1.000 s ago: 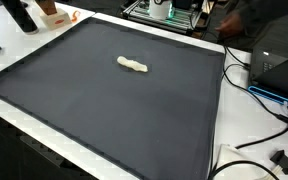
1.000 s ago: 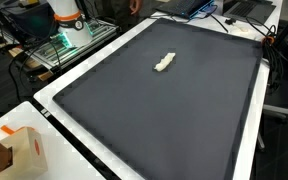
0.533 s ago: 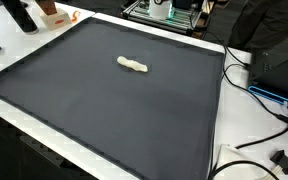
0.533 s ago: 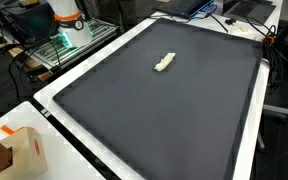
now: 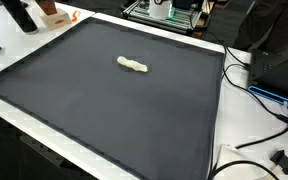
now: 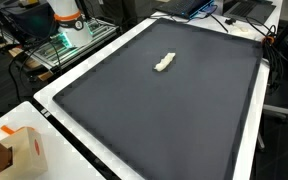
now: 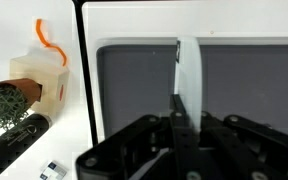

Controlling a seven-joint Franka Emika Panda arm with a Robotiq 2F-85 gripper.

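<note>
A small cream, lumpy object (image 5: 133,66) lies alone on the big dark mat (image 5: 104,115), towards its far side; in both exterior views it rests flat (image 6: 164,62). The gripper appears in neither exterior view. Only the arm's orange and white base (image 6: 68,16) shows beyond the mat (image 6: 174,120). In the wrist view the gripper (image 7: 177,106) rises from the bottom edge with its dark fingers partly closed and a thin white object between them. It looks down on the mat's edge and the white table, and the cream object is not in that view.
A pale box with an orange strip beside it and a black cylinder (image 7: 14,146) stand on the white table beside the mat. The same box (image 6: 20,150) sits at a corner. Cables (image 5: 256,98) and dark equipment (image 5: 284,62) crowd another side.
The cream object and the mat stay put. A dark figure at the far edge of the table has shifted slightly.
</note>
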